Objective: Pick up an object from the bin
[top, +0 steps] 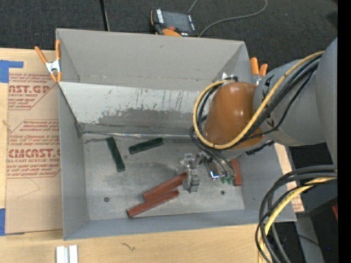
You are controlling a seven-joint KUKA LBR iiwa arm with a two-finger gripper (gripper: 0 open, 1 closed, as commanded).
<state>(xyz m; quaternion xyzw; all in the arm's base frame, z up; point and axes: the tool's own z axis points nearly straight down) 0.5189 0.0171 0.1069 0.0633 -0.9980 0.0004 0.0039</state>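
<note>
The gripper [191,178], its opening impossible to tell, sits at the 2 o'clock end of the brown sticks [159,191] toward the bin's [71,163] 5 o'clock, and should straddle one stick squarely before closing.

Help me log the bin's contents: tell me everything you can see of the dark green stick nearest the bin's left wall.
The dark green stick is slim, straight and flat-sided, plastic by its look. It lies flat on the bin floor in the left rear part, upper end near the back wall's foot, slanting down and slightly rightward. Only the floor touches it; a second green stick lies apart to its right, the gripper farther right.
</note>
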